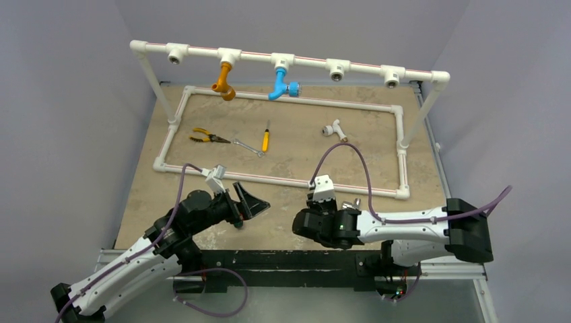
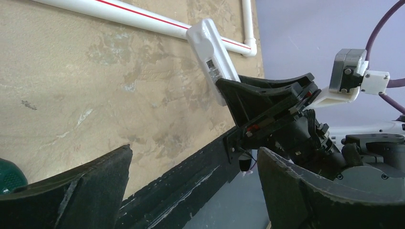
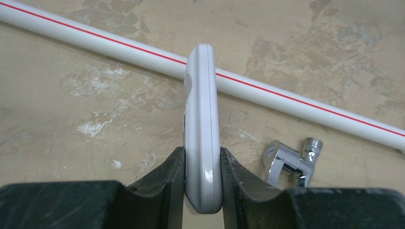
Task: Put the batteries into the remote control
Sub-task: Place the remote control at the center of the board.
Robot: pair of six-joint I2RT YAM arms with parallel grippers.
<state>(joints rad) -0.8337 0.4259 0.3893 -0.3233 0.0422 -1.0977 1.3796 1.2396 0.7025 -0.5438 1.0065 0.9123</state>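
Since the remote (image 3: 201,95) is pinched only at its near end, edge-on in the right gripper (image 3: 203,160) — the left gripper (image 2: 193,157) near it spread wide and empty — it could be levered loose once batteries are pressed in.

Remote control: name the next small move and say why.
Probably bring the left gripper in toward the labelled back of the remote control to work on its bay. The right gripper is shut on one end of the remote, and that back faces the left wrist camera. The left jaws stand wide open with nothing between them, so that arm looks free.
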